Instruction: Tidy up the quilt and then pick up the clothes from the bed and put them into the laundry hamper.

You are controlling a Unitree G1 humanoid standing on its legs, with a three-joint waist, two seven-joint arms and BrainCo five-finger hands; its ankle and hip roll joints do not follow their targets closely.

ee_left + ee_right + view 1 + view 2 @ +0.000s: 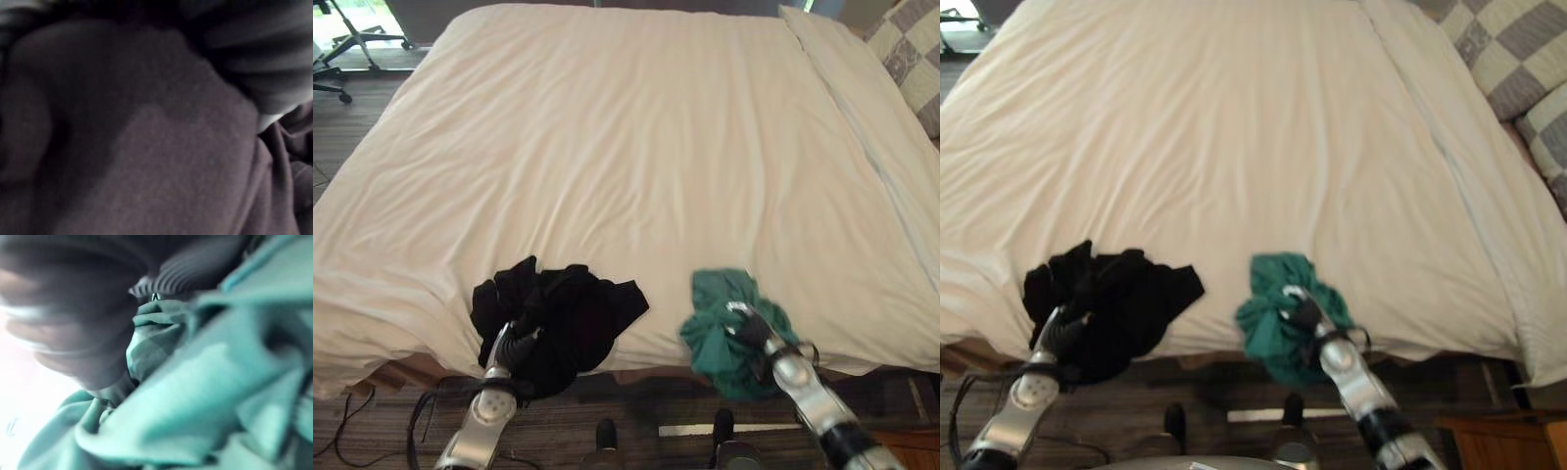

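Observation:
A cream quilt (636,147) lies spread flat over the bed. At its near edge a bunched black garment (582,313) hangs partly over the side. My left hand (516,345) is pushed into it from below, and the left wrist view has dark cloth (146,147) pressed close against it. To the right, a crumpled green garment (713,343) droops off the same edge. My right hand (754,333) sits in its folds with a silver finger curled over the cloth. Green fabric (220,391) lies tight against the hand in the right wrist view.
Checkered pillows (1518,59) lean at the far right of the bed beside a white pillow (862,88). An office chair base (352,44) stands on the floor at the far left. A wooden piece (1508,441) shows at the lower right.

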